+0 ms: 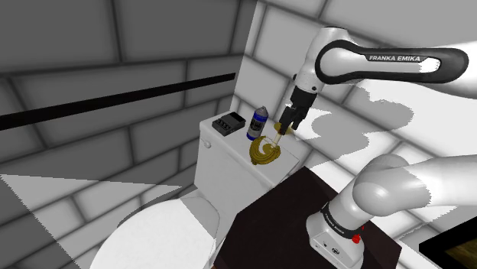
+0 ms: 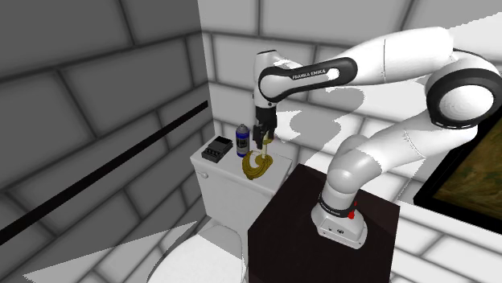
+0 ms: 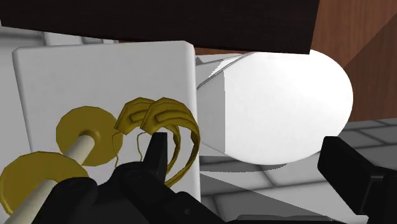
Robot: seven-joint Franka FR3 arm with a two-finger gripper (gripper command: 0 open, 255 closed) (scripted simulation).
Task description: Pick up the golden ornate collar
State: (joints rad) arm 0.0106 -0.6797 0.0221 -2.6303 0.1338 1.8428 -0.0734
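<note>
I see the gripper [image 1: 284,131] with its fingers spread wide, clasping nothing, just above the toilet tank lid [image 1: 229,153]. The golden collar [image 1: 264,150] lies on that lid, directly below the gripper, beside one fingertip.

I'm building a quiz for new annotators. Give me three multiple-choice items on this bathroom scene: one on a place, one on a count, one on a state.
1. Where does the golden collar lie? A on the toilet's tank lid; B on the dark stand; C on the floor.
2. How many things are on the tank lid? A one; B four; C five.
3. The gripper is: A shut on the collar; B open; C shut on nothing.

1 A: it rests on the white lid.
2 B: collar, can, black box, gold-and-cream stand.
3 B: the wrist view shows its fingers well apart.
</note>
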